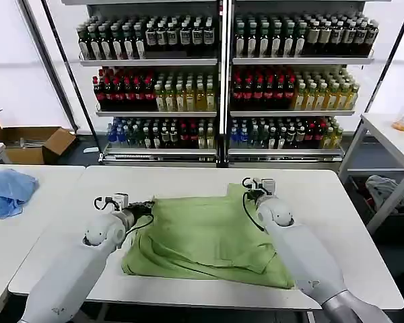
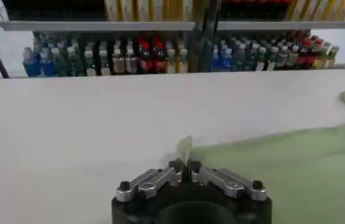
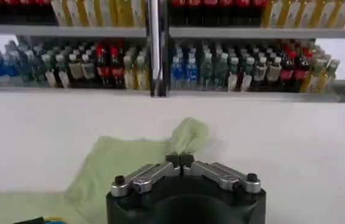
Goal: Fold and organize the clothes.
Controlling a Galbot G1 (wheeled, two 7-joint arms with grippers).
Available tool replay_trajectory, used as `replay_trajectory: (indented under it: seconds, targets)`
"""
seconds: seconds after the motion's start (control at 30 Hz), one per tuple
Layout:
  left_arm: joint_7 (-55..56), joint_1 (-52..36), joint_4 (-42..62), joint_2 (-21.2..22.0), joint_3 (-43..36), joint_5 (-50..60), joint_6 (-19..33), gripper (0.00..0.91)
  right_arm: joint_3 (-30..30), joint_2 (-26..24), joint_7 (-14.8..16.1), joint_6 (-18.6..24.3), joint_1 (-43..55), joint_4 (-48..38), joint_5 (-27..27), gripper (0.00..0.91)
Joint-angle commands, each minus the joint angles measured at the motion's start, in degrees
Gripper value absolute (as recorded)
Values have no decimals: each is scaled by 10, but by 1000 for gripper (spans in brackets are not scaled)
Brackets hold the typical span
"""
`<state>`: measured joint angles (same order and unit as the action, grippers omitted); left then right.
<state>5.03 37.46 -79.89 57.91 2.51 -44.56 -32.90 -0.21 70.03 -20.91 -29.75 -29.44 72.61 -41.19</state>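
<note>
With its jaws pressed together, the left gripper (image 2: 184, 165) pinches a small tip of the T-shirt (image 1: 205, 239), which sticks up just past the fingertips while the rest of the green cloth spreads off to one side over the white table (image 1: 337, 222). The right gripper (image 3: 181, 161) is likewise closed tight, nipping a bunched fold of the shirt at its far right corner. From the head view, the shirt lies rumpled between the two arms, the left gripper (image 1: 147, 206) at its far left edge and the right gripper (image 1: 250, 194) opposite.
</note>
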Motion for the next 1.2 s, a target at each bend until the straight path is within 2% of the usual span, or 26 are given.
replay_trajectory:
  seconds: [0.03,0.3,0.6,0.9,1.2]
  targets:
    - [1,31,-97,-23,24,-31,0,101,25,-27,5,13,-53,112,-6,0]
    - [6,82,-162,-56,50,-49,-1,91,77,-82,-2,-1,-152,263,-13,0]
    - [7,156,-224,-87,77,-58,-2,81,149,-130,1,-2,-285,375,-22,0]
    - [5,227,-273,-110,105,-61,-2,71,205,-147,3,-7,-408,474,-19,0]
    - [6,305,-337,-134,118,-17,-2,60,229,-129,-1,-19,-484,510,6,0]
